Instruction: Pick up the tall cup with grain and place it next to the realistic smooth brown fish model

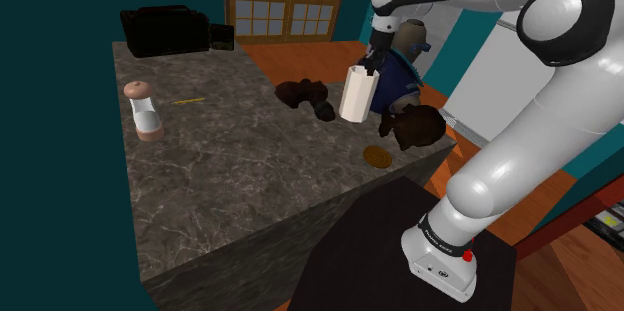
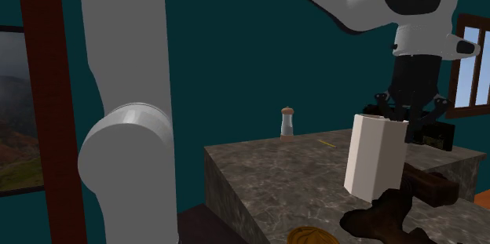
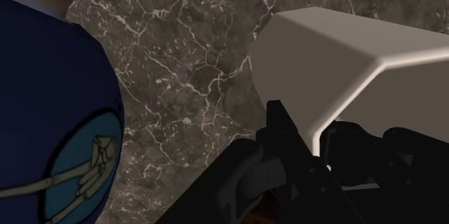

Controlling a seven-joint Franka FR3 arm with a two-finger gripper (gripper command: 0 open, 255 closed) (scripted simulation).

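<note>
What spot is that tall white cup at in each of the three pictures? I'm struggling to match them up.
Shoulder view: the tall white cup is right of centre in the upper half, held at its top by the black tool.
Second exterior view: the cup is at the lower right.
Wrist view: the cup is close up, just ahead of the tool.
Shared landmark: the dark marbled counter beneath the cup.

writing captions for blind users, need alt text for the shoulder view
The black gripper holds a tall white cup by its rim over a dark marbled counter, between two dark brown shapes. A grinder stands at the view's left.
</note>
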